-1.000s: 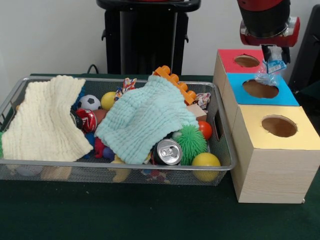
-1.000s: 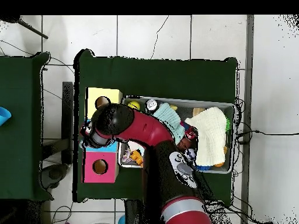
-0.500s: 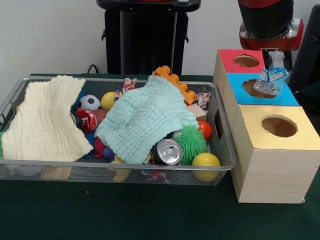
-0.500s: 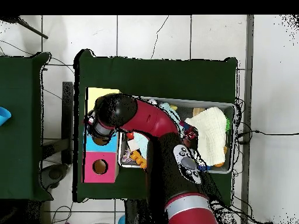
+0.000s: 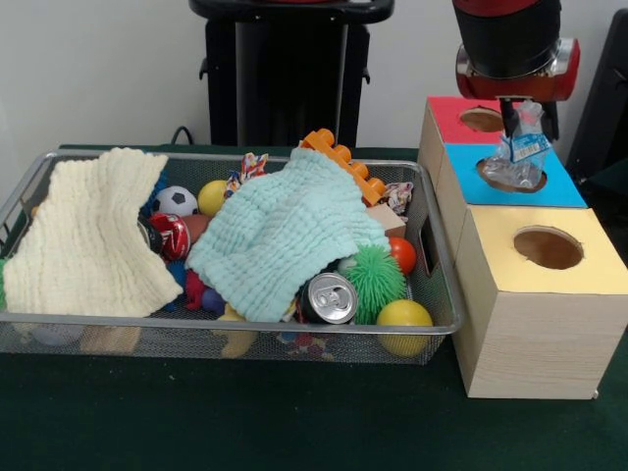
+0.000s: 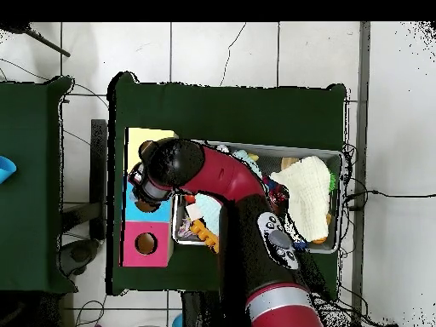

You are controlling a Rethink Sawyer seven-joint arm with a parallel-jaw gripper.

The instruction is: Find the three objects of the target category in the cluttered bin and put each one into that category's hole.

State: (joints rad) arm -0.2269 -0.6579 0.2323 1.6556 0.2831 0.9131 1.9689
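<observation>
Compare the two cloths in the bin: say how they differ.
The cream cloth is pale yellow and lies at the left end of the bin; the mint cloth is light blue-green and sits mid-bin, draped over the toys. Both are crumpled, waffle-textured, and hide items beneath.

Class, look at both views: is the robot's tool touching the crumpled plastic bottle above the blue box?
Touching. In the front view the tool pinches the top of the plastic bottle, which hangs over the hole in the blue box. The overhead view hides it under the arm.
</observation>
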